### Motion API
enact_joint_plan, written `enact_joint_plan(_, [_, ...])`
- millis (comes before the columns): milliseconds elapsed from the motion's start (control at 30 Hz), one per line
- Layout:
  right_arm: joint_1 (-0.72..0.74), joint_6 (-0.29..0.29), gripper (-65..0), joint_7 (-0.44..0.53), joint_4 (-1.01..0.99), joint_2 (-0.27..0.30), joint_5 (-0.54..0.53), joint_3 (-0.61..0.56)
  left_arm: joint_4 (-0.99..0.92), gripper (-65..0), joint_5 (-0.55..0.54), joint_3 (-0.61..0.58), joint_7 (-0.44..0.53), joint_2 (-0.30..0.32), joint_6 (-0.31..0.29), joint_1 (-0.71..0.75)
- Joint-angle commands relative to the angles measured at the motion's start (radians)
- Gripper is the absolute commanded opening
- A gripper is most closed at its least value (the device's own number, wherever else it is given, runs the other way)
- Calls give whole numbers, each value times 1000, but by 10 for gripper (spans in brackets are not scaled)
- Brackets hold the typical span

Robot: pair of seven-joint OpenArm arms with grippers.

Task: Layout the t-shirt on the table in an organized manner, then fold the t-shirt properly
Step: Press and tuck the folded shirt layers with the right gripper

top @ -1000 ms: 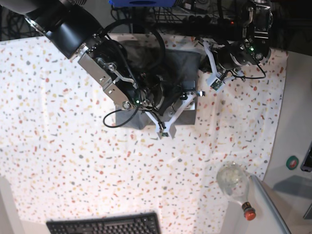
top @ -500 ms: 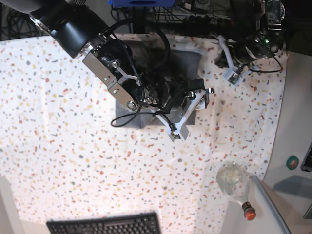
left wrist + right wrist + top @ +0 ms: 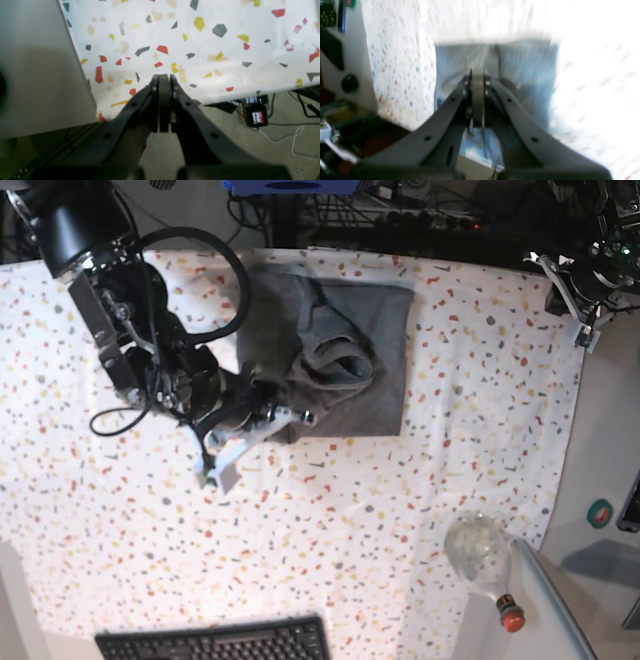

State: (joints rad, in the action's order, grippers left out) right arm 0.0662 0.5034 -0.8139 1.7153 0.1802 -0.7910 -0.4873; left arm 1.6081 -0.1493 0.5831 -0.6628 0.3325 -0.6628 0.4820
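Currently, task stage: the t-shirt [image 3: 345, 355] is lying folded into a compact rectangle near the far edge of the tabletop [image 3: 120, 530], with a rumpled fold bunched on its middle; folding is judged to be nearly done, though that bunch is probably still to be smoothed.

Right fingers: the right gripper [image 3: 212, 472] is being held over the speckled cloth just beside the shirt's near-left corner; its fingers [image 3: 477, 82] are being pressed together, with nothing seen pinched between them.

Left fingers: the left gripper [image 3: 162, 82] is being kept at the far right edge of the tabletop, well apart from the shirt; its fingers are being pressed together on nothing, likely parked out of the way.

Change from earlier: a second ago the right gripper was spread over the shirt's near edge; it is now being drawn off to the left and closed, and the shirt is being left uncovered. The left arm is being pulled further toward the corner.
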Motion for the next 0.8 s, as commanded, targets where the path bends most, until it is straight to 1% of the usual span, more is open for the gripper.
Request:
enact_joint_plan(0, [13,-9,-650,9,-11,-6,-11,9,11,-650,-5,5,11,15,-4,1])
enact_joint_plan(133, [10,-5,-650,11,-114,-8,-11,-34,14,-650,-5,4,11,10,-4,-6])
enact_joint_plan(400, [21,-4,-650,12,-174,-9,-9,-92,11,-650,-5,4,11,10,-4,-6])
enact_joint_plan(500, [37,-4,-650,12,-191,-44,-9,-127,11,-650,-5,4,11,10,-4,-6])
enact_joint_plan(633, [70,-9,-650,12,-237,-100,-9,-130,11,-650,-5,4,11,9,-4,-6])
enact_joint_plan(767, [111,-10,-650,12,-283,-143,-9,-132,11,-650,-6,4,11,9,-4,-6])
